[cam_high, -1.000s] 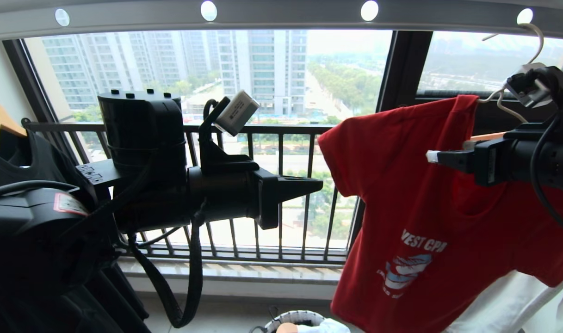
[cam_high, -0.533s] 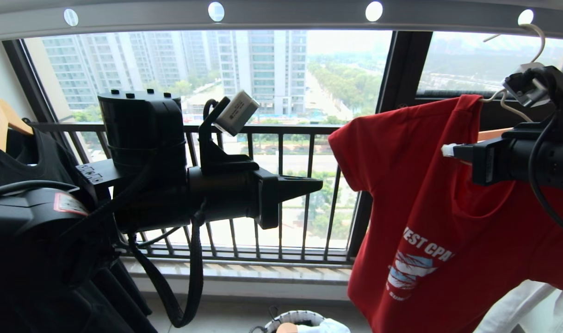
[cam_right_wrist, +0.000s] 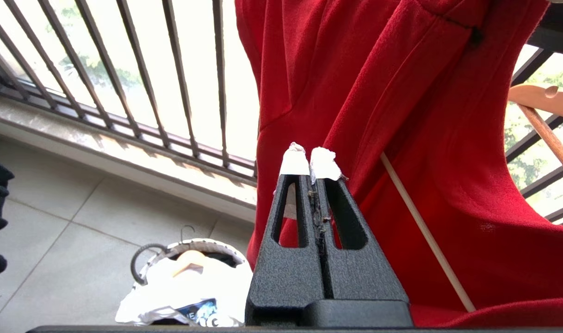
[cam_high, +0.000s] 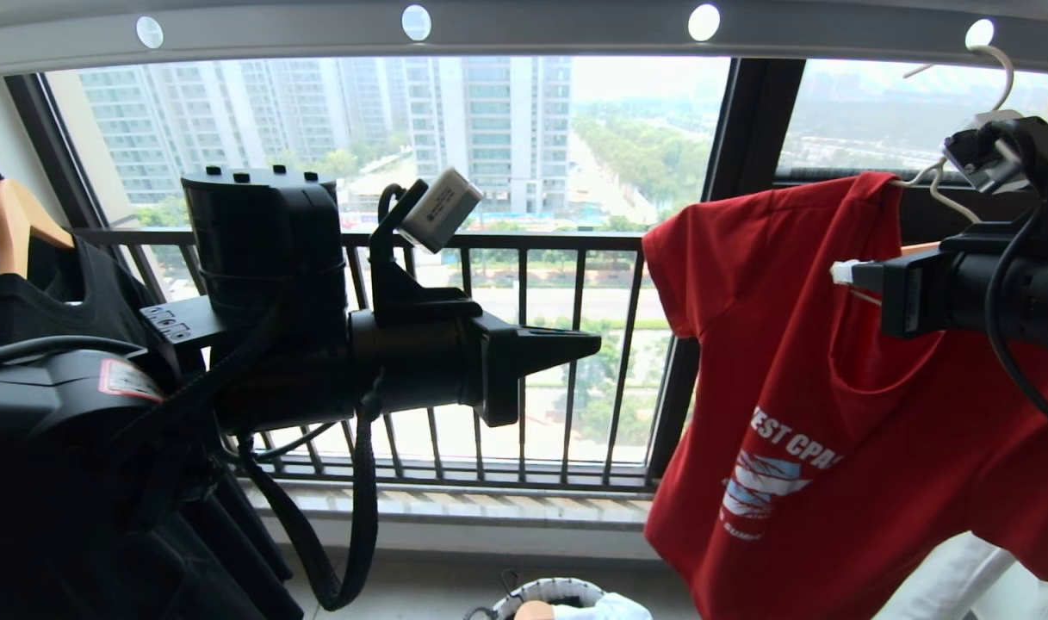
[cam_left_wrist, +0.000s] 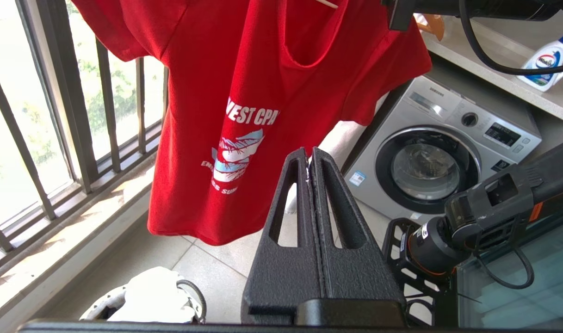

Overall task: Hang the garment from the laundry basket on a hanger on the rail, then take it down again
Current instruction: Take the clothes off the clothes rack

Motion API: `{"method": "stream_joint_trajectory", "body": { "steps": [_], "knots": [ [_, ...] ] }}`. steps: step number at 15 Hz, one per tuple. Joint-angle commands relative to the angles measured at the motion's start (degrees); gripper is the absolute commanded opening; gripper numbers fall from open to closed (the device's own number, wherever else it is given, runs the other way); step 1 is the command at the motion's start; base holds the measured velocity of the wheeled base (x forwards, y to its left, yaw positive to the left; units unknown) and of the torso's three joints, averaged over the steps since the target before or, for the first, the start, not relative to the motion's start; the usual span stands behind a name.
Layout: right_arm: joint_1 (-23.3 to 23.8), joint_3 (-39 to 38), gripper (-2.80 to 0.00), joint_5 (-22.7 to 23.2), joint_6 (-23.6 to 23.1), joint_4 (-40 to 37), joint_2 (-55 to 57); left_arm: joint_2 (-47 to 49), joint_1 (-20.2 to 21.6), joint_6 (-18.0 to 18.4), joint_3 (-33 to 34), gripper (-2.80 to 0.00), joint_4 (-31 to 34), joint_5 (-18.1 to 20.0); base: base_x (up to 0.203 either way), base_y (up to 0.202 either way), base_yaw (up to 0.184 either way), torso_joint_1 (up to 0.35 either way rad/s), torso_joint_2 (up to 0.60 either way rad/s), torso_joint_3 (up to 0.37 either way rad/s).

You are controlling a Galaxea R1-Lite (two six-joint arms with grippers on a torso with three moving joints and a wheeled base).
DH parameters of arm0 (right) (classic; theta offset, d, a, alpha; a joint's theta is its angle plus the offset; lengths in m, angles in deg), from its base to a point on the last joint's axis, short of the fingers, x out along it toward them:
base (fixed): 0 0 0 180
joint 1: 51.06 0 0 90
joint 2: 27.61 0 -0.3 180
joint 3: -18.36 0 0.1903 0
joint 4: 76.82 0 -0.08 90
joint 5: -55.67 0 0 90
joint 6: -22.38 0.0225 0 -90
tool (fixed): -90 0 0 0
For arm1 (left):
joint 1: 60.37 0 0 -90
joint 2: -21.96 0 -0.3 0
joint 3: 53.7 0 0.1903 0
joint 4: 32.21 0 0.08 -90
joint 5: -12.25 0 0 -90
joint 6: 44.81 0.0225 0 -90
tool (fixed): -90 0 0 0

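The red garment (cam_high: 816, 362) hangs on the pale wire hanger (cam_high: 945, 185), whose hook goes up to the grey holed rail (cam_high: 524, 34) at the far right. My right gripper (cam_high: 844, 274) points at the shirt's neck opening; its white-taped fingers are shut with nothing between them. In the right wrist view the right gripper (cam_right_wrist: 309, 157) stands just before the red cloth (cam_right_wrist: 401, 92), and the hanger's thin bar (cam_right_wrist: 424, 231) runs beside it. My left gripper (cam_high: 594, 344) is held out mid-view, shut and empty (cam_left_wrist: 307, 155). The laundry basket (cam_high: 558, 594) stands on the floor below, holding white cloth.
A black T-shirt (cam_high: 50, 293) hangs on a wooden hanger (cam_high: 11, 224) at the left. The black barred window railing (cam_high: 524, 344) runs behind. A washing machine (cam_left_wrist: 438, 157) and a detergent bottle (cam_left_wrist: 547, 62) are to the right. White cloth (cam_high: 963, 577) hangs behind the red shirt.
The holed rail has shifted a little. The red shirt has swung to the right on its hanger. My right gripper's fingers have closed and drawn back slightly; the left arm is still.
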Motion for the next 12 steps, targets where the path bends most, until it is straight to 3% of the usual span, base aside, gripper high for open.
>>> {"method": "stream_joint_trajectory", "body": {
  "steps": [1,3,4,12],
  "knots": [
    [0.01,-0.16,-2.8,-0.04,0.02,-3.44,-1.95,-0.2,0.0,-0.12,0.06,-2.8,-0.15,0.18,0.0,0.0,0.0,0.0,0.0,0.0],
    [0.01,-0.38,-2.8,0.12,1.53,-6.9,-2.67,-0.29,0.0,-0.21,0.09,-2.8,-0.18,0.18,0.0,0.0,0.0,0.0,0.0,0.0],
    [0.01,-0.59,0.0,0.28,3.05,-7.05,-2.71,-0.38,0.0,-0.12,0.09,-2.8,-0.1,0.18,0.0,0.0,0.0,0.0,0.0,0.0],
    [0.54,5.56,0.0,0.47,7.51,-5.53,4.64,-0.99,0.08,-0.21,0.09,-2.8,-0.1,0.18,0.0,0.0,0.0,0.0,0.0,0.0]
  ]
}}
